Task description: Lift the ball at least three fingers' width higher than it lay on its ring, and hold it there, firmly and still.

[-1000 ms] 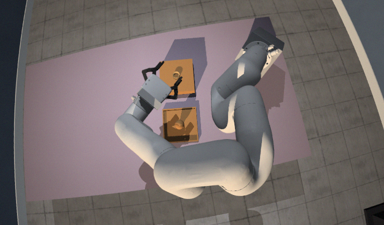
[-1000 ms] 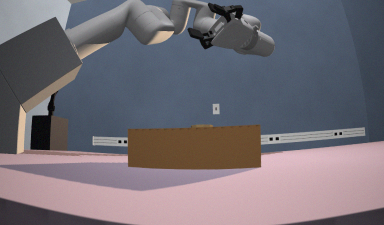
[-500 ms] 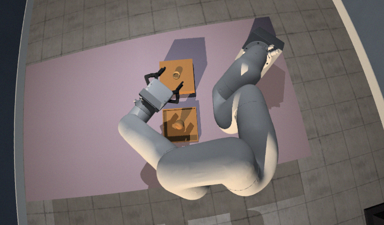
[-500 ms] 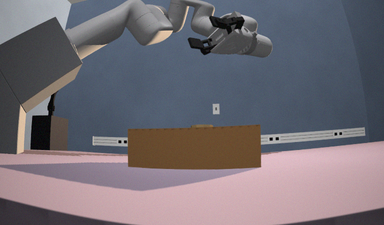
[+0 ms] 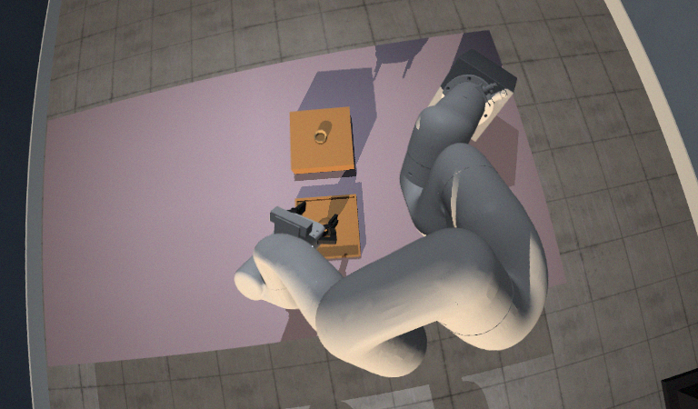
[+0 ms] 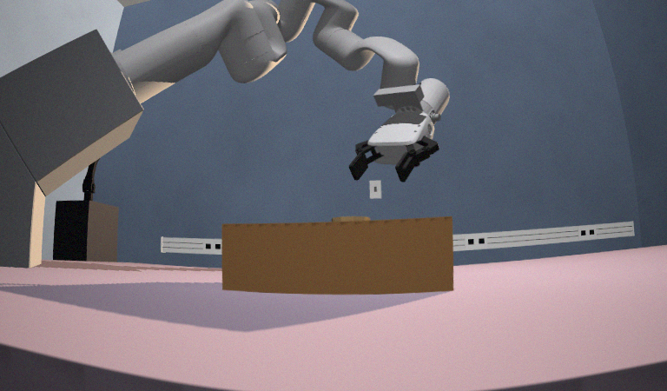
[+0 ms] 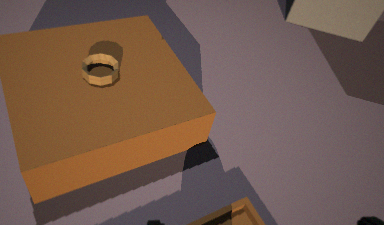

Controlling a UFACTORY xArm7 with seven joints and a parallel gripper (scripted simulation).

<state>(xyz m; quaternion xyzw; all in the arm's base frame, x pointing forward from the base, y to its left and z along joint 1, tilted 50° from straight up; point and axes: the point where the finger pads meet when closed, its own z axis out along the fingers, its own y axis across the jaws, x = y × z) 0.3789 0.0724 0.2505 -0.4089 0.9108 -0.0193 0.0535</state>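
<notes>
An empty tan ring (image 5: pixel 323 136) sits on top of a solid orange block (image 5: pixel 314 157); both also show in the wrist view, the ring (image 7: pixel 100 70) on the block (image 7: pixel 100 115). Nearer to the arm stands an open-topped orange tray (image 5: pixel 345 219); only its corner shows at the bottom of the wrist view (image 7: pixel 237 214). My gripper (image 5: pixel 314 218) hovers over this tray and hides its middle. In the exterior view the gripper (image 6: pixel 379 173) is open, empty and well above the brown box front (image 6: pixel 337 256). I see no ball in any view.
The blocks stand on a pink mat (image 5: pixel 154 204). The arm's base (image 5: pixel 478 75) is at the mat's far right corner, and its pale pedestal shows in the wrist view (image 7: pixel 340 7). The arm's bulk (image 5: pixel 437 281) hangs over the mat's near right part.
</notes>
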